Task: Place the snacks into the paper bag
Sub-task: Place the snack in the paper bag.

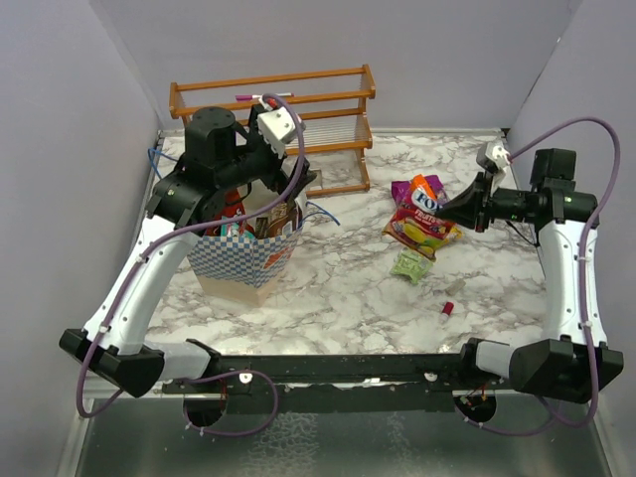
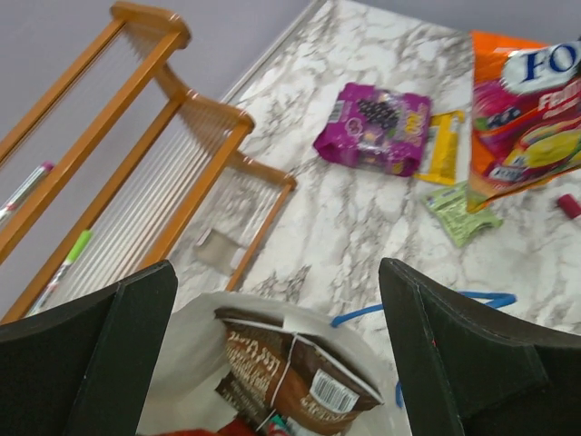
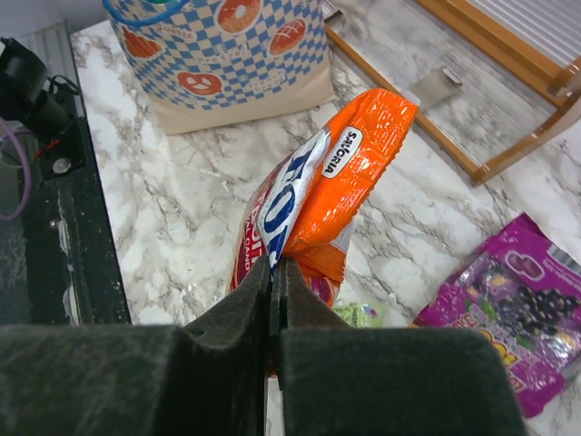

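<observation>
The right gripper (image 3: 275,272) pinches the orange candy packet (image 3: 349,163) tight. Next it should carry it left to the paper bag (image 1: 243,260), where the left gripper (image 2: 277,327) hangs wide open.

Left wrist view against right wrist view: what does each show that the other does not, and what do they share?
Only the left wrist view: the left gripper open over the mouth of the paper bag, a brown packet inside it, and a small red cap on the table. Only the right wrist view: the right gripper shut on the edge of the orange packet, and the bag's checkered outside. Both: the orange packet, the magenta packet, the light-green packet, the wooden rack and the marble table.
</observation>
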Motion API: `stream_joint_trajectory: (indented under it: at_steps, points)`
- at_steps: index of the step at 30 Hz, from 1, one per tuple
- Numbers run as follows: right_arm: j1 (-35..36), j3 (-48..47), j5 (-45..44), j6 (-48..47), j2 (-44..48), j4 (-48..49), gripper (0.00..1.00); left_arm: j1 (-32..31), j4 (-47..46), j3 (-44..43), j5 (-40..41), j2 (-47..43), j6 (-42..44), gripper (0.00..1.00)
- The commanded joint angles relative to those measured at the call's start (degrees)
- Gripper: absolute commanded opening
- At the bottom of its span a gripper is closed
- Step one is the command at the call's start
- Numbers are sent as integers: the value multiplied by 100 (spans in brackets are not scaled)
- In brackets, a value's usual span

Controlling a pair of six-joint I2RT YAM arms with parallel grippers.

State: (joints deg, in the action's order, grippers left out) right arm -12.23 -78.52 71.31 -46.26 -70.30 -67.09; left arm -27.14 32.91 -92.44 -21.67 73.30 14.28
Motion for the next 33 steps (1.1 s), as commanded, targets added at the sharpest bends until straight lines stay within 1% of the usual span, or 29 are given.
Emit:
stream_joint_trajectory:
  at_steps: [1, 5, 11, 14, 18, 22, 26, 30, 33]
  points:
    - [302, 230, 642, 402, 190, 899, 1, -35, -568, -231, -1106, 112, -556, 96]
    - [544, 322, 606, 947, 353, 1604, 1, -37, -791, -285, -1410, 267, -856, 95]
    - [946, 411, 611, 1645, 517, 2545, 1, -68, -1260, -139, -2144, 453, -1343, 90]
    - [1140, 497, 619, 1933, 530, 3005, 1, -97, -1446, -98, -2194, 491, -1504, 87]
    - [1460, 666, 448, 2369, 548, 3740, 1, -128, -1445, -239, -2264, 604, -1558, 87]
    - [1778, 811, 278, 2714, 535, 4378, 1, -310, -1498, -183, -2235, 686, -1550, 87]
    - [1874, 959, 349, 2752, 541, 4565, 1, -605, -1489, -101, -2141, 813, -1355, 87]
    - [1916, 1159, 437, 2543, 715, 4545, 1, -814, -1451, -199, -2341, 1065, -1273, 87]
    - [1926, 1340, 432, 2470, 927, 4650, 1, -888, -1442, -266, -2564, 1242, -1425, 87]
